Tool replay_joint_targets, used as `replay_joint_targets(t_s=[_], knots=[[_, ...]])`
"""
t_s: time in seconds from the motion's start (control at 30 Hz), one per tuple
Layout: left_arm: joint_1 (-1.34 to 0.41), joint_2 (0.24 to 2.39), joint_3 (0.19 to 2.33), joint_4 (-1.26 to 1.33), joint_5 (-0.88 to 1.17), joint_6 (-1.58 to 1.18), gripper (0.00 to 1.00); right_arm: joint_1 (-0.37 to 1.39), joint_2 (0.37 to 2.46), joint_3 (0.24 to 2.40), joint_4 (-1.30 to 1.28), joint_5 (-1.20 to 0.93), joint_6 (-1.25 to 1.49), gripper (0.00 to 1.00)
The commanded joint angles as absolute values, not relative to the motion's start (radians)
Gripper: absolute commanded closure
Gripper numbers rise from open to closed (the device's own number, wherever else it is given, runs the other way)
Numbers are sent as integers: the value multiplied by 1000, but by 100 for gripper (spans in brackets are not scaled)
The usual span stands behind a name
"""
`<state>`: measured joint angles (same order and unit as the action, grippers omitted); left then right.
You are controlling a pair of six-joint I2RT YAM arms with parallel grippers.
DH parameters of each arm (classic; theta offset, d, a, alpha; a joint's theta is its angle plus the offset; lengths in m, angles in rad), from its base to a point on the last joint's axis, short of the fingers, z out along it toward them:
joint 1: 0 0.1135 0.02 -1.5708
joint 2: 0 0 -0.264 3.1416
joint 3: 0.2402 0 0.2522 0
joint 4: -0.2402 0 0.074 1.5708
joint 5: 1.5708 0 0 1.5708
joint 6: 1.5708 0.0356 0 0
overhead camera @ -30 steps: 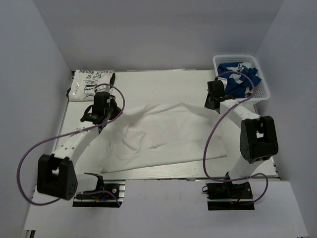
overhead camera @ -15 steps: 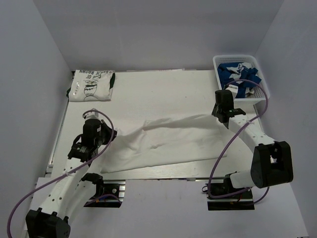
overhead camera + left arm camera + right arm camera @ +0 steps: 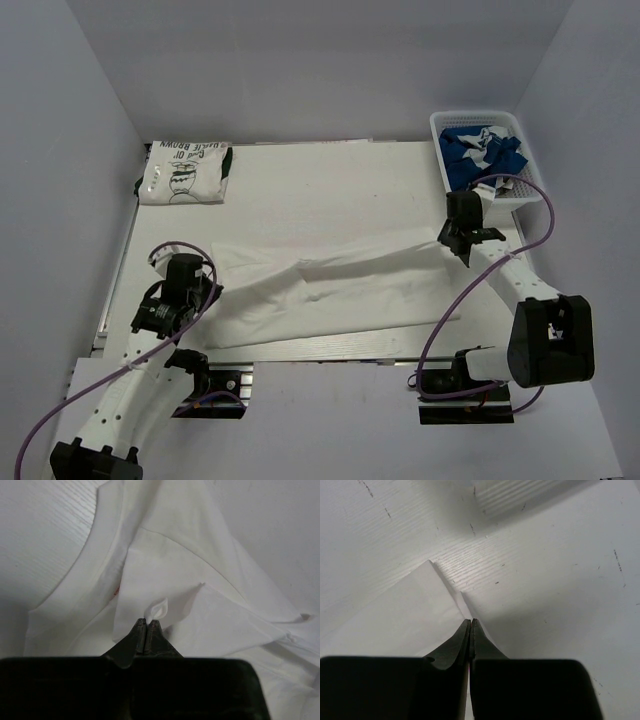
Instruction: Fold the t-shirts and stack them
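Observation:
A white t-shirt [image 3: 340,285] lies stretched across the near half of the table, folded over lengthwise. My left gripper [image 3: 205,288] is shut on its left end; the left wrist view shows a pinch of white cloth [image 3: 156,609] between the closed fingers and a trace of red print [image 3: 116,591]. My right gripper [image 3: 448,240] is shut on the shirt's right end [image 3: 420,615]. A folded white shirt with black cartoon print [image 3: 186,171] lies at the far left corner. Royal blue shirts [image 3: 480,152] fill the basket.
A white mesh basket [image 3: 525,190] stands at the far right corner, just behind my right arm. Purple cables loop from both arms. The metal table edge [image 3: 330,347] runs just in front of the shirt.
Both grippers pulled the white shirt toward the near edge and apart. The left gripper moved down and left, the right gripper right and nearer. The shirt went from bunched and raised to stretched flat.

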<state>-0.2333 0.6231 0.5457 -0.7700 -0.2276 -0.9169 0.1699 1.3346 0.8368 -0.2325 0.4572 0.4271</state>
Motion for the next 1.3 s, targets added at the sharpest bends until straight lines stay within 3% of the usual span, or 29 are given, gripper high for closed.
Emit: replay_joint_targets(t_s=[0.0, 0.17, 0.2, 0.27, 0.3, 0.33, 0.37, 0.57, 0.73, 0.93, 1.27], knots=[[-236, 653, 571, -827, -275, -979, 100, 144, 1313, 795, -209, 434, 453, 100], [-236, 672, 561, -868, -227, -1002, 97, 134, 1356, 741, -236, 406, 517, 100], [-236, 681, 561, -883, -207, -1020, 65, 133, 1365, 729, -250, 426, 531, 78], [-236, 681, 584, -948, -123, -1035, 14, 120, 1371, 716, -313, 472, 601, 40], [-236, 681, 609, -986, -89, -1035, 5, 121, 1361, 716, -345, 517, 629, 21], [-236, 681, 621, -986, -80, -1035, 0, 123, 1352, 719, -345, 522, 633, 15], [-236, 681, 638, -1009, -80, -1023, 0, 121, 1342, 716, -356, 522, 634, 10], [-236, 693, 747, -927, -141, -942, 0, 129, 1162, 718, -287, 382, 537, 10], [-236, 904, 736, -717, -13, -865, 0, 156, 1094, 695, -177, 100, 442, 10], [-247, 1138, 727, -508, 66, -813, 0, 228, 1176, 710, -117, -55, 397, 10], [-316, 1351, 778, -494, -20, -755, 0, 261, 1259, 667, -92, -104, 400, 10]])
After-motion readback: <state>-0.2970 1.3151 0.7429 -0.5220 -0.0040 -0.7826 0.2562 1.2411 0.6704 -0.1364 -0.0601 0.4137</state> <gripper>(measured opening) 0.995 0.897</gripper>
